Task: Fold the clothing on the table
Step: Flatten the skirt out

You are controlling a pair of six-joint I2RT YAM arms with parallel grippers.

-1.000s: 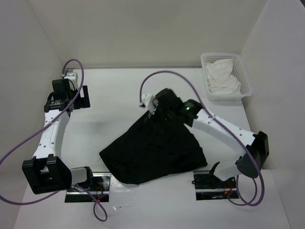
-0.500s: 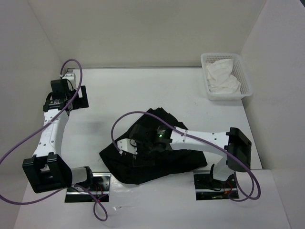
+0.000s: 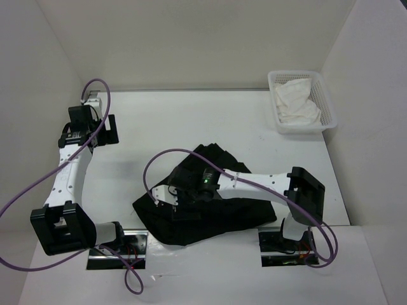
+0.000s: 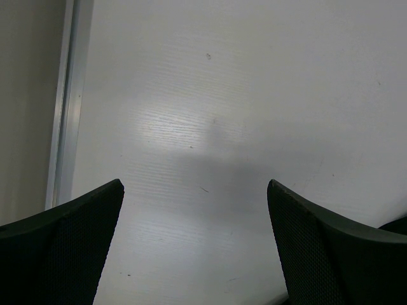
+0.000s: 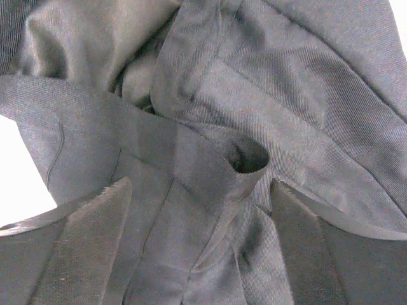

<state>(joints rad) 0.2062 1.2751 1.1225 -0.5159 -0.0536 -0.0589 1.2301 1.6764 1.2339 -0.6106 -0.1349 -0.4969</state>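
Between spread right jaws, wrist-view only, loose garment fold (image 5: pixel 210 162); left jaws spread, empty.

I see the table (image 4: pixel 241 95) as smooth matt white, with a few tiny scuffs and a soft sheen. Its edge rail (image 4: pixel 67 108) looks like brushed metal. The clothing (image 5: pixel 299 121) is dark, creased cloth with a fine diagonal twill weave and a matt finish. On the left gripper (image 4: pixel 194 203) the pads (image 4: pixel 70 254) are matt black with a fine dotted grain. The basket (image 3: pixel 303 128) looks like white latticed plastic and holds crumpled white cloth (image 3: pixel 296 101).
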